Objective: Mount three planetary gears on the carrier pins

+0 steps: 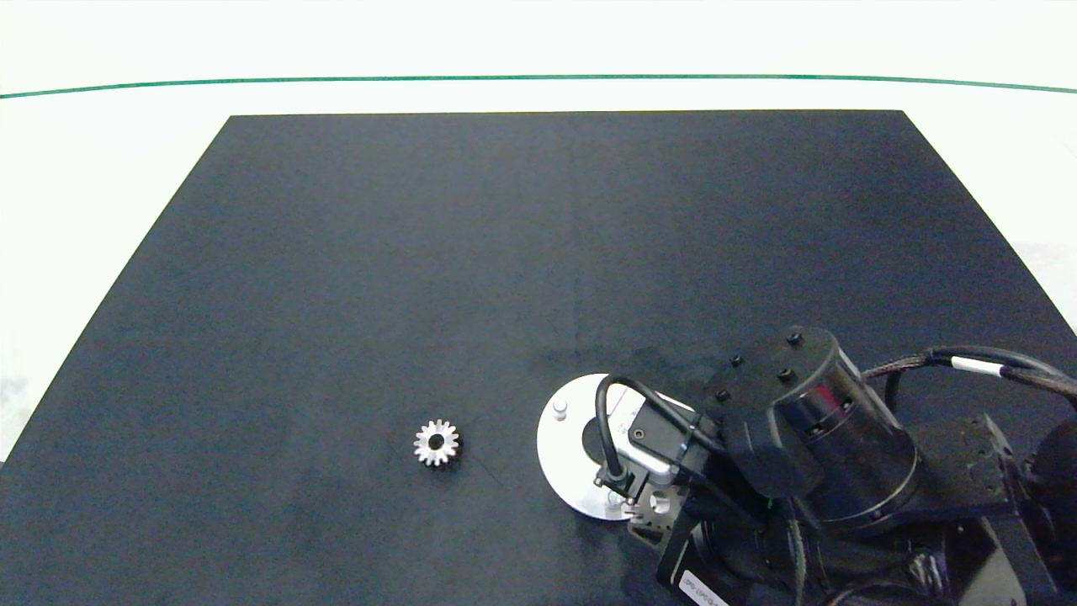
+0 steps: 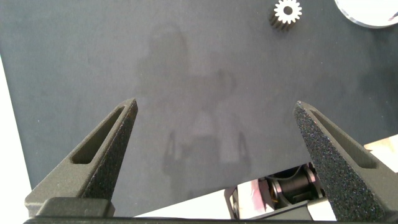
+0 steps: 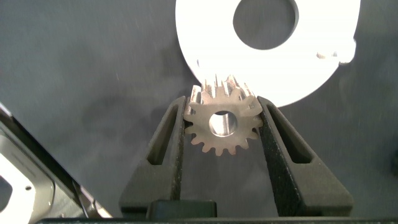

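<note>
**Right gripper carries a gear to the carrier disc**

The black mat (image 1: pixel 336 278) covers most of the white table (image 1: pixel 101 168) and carries everything here. The right arm (image 1: pixel 808 454) comes in over the mat's near right corner and hides about half of the white carrier disc (image 1: pixel 565 454), which lies near the mat's near edge, right of its middle. The left arm is out of the head view; its wrist camera shows the left gripper (image 2: pixel 214 134) with fingers spread wide and nothing between them, hovering over bare mat well away from the disc.

The right gripper (image 3: pixel 222 118) is clamped on one planetary gear (image 3: pixel 222 124), its two fingers pressing on opposite teeth, the centre hole facing the camera. The held gear sits at the disc's rim, just over its edge, above the disc's near side.

The step in hand looks like the placing of a gear onto a pin. The next move calls for lining the gear's hole up over a free pin, keeping the gear level, then lowering it straight down before the fingers part; a slight offset would leave it resting on the pin's top.

Count: two gears show, the held one and a loose gear (image 1: pixel 437 443) lying flat on the mat just left of the disc. A third is not visible. Of the carrier pins, one bare pin (image 1: pixel 559 410) stands clear on the disc's far left side; the others I cannot make out with certainty. No gear is seen seated.
</note>
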`<state>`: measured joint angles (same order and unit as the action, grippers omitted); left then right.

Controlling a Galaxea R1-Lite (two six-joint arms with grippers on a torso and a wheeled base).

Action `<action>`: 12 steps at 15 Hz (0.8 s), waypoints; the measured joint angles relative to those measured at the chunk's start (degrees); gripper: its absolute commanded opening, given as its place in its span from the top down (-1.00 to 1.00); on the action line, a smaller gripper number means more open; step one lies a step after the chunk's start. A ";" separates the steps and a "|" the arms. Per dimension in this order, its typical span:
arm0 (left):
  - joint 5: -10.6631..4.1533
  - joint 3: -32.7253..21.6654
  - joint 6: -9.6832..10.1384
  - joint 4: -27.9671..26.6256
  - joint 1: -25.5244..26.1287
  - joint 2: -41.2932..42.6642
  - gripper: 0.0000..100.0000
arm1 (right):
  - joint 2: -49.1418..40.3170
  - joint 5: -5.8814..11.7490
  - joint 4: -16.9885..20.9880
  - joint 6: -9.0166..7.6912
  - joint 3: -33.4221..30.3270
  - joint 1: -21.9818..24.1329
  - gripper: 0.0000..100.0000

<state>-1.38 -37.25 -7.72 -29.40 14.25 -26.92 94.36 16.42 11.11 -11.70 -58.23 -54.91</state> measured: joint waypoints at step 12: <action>0.00 -0.15 -0.02 -0.04 0.22 0.02 -1.00 | 6.83 0.66 0.27 0.11 -4.96 -0.94 0.56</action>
<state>-1.38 -37.40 -7.74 -29.44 14.47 -26.89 101.18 17.08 11.37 -11.59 -63.20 -55.85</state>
